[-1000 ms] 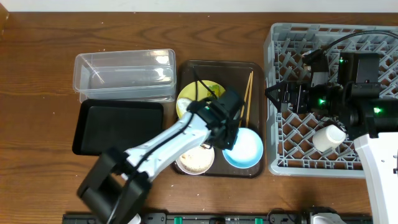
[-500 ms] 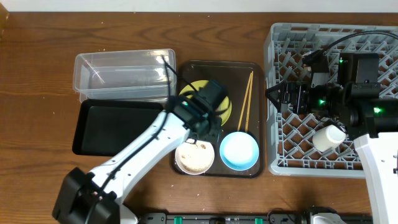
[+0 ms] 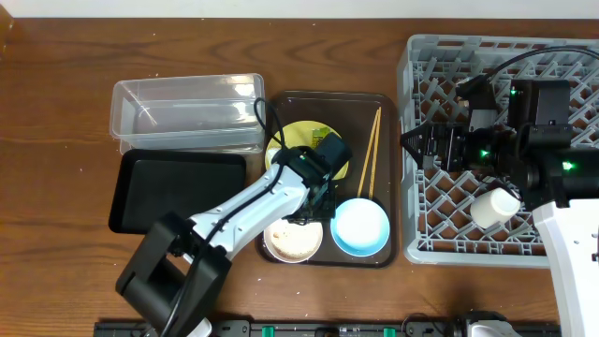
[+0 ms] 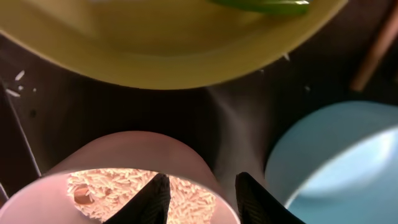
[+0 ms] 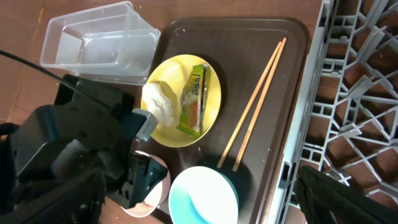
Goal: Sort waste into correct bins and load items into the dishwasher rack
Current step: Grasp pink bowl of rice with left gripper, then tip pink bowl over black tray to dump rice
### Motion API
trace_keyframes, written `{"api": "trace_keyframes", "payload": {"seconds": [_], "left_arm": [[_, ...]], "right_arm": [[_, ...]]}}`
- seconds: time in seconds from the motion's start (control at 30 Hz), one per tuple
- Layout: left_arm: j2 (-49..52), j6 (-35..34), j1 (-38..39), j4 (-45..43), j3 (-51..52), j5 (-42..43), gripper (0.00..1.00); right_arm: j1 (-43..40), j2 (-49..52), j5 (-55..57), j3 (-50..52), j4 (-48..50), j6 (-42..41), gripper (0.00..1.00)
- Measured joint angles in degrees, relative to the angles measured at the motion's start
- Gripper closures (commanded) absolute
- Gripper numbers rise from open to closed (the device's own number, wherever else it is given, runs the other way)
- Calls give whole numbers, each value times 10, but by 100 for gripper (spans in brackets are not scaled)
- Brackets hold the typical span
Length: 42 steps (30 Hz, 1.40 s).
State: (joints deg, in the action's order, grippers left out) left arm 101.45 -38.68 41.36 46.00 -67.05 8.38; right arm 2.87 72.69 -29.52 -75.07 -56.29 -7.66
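Observation:
My left gripper (image 3: 314, 203) (image 4: 202, 202) is open and low over the small white-pinkish bowl (image 3: 292, 241) (image 4: 124, 155), which holds rice grains and beige scraps. One finger is over the rice and the other is outside the rim. The yellow plate (image 3: 301, 142) (image 5: 180, 106) carries the crumpled tissue (image 5: 158, 102) and the green-and-orange wrapper (image 5: 194, 99). The light blue bowl (image 3: 363, 227) (image 5: 202, 196) sits right of the pinkish bowl. The chopsticks (image 3: 372, 150) (image 5: 255, 106) lie beside the plate. My right gripper (image 3: 418, 142) is open and empty over the left part of the grey rack (image 3: 562, 65).
A small white cup (image 3: 496, 206) lies in the rack. The dishes stand on a dark brown serving tray (image 3: 323, 98). The clear tub (image 3: 187, 112) and the black tray (image 3: 178, 190) are left of it, both without contents.
My left gripper moved from over the blue bowl's left edge back toward the plate, then came down over the pinkish bowl's rim. The right arm has not moved.

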Motion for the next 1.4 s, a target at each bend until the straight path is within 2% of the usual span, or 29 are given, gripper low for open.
{"api": "trace_keyframes", "payload": {"seconds": [0.07,0.23,0.73,0.93,1.2,1.4], "left_arm": [[1,-16,2,0,0,0,66],[8,-39,16,-6,0,1,94],[9,-45,37,1,0,-11,94],[-1,-43,45,81,-2,-37,94],[-169,17,3,89,-20,-46,94],[-284,63,-120,99,-31,-4,94]], "right_arm": [[0,0,0,0,0,0,4],[0,0,0,0,0,0,4],[0,0,9,0,-1,0,3],[0,0,9,0,-5,0,3],[0,0,19,0,-5,0,3],[0,0,22,0,-4,0,3]]}}
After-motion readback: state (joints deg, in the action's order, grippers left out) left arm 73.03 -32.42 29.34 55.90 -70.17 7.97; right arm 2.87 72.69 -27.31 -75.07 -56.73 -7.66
